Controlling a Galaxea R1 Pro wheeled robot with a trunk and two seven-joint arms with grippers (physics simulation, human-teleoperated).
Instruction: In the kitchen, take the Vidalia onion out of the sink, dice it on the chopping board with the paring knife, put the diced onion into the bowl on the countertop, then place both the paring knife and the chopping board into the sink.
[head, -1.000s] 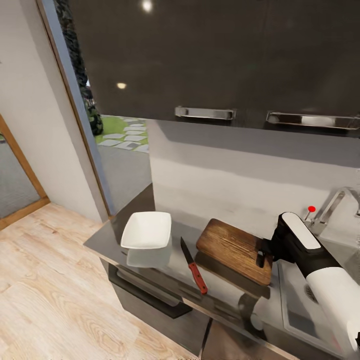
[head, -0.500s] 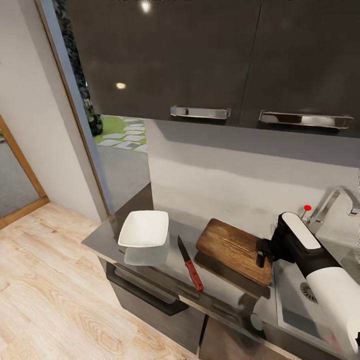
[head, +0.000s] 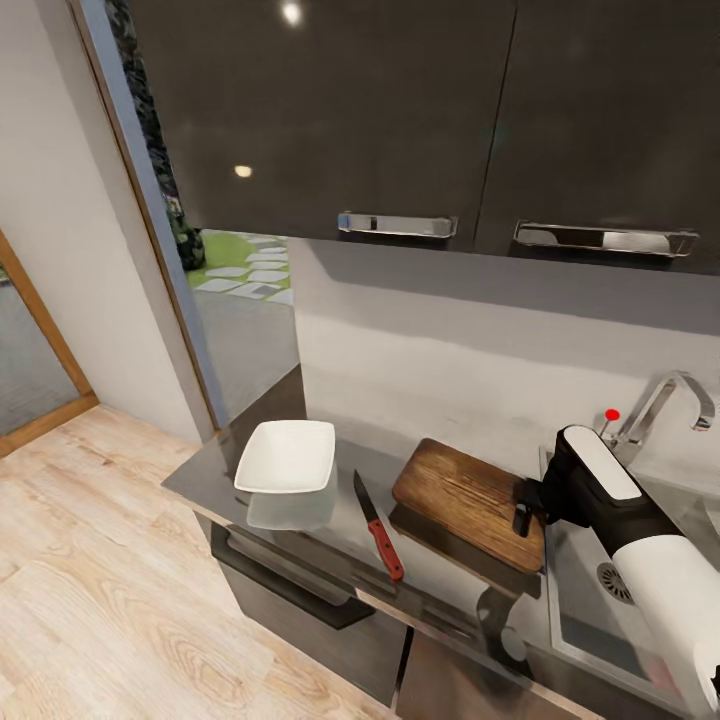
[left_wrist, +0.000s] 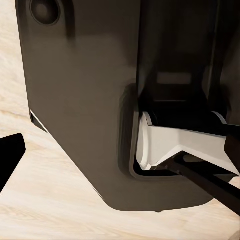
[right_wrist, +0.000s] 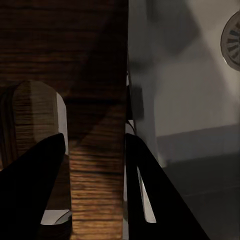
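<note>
The chopping board (head: 470, 500) is held tilted just above the countertop (head: 300, 530), its right end raised at the sink (head: 620, 600) rim, where the right gripper (head: 522, 505) is clamping the strip of wood beside the handle slot — in the right wrist view its fingers (right_wrist: 30, 195) are straddling that strip. Over the last second the whole picture has been sliding leftward, bringing more of the tap (head: 665, 405) and drain into sight; the board and gripper are keeping their places, so the board is moving with the camera. That suggests the board is being carried. The paring knife (head: 378, 528) is lying between board and bowl (head: 288, 457). Whether the left gripper is open or closed, I cannot tell.
</note>
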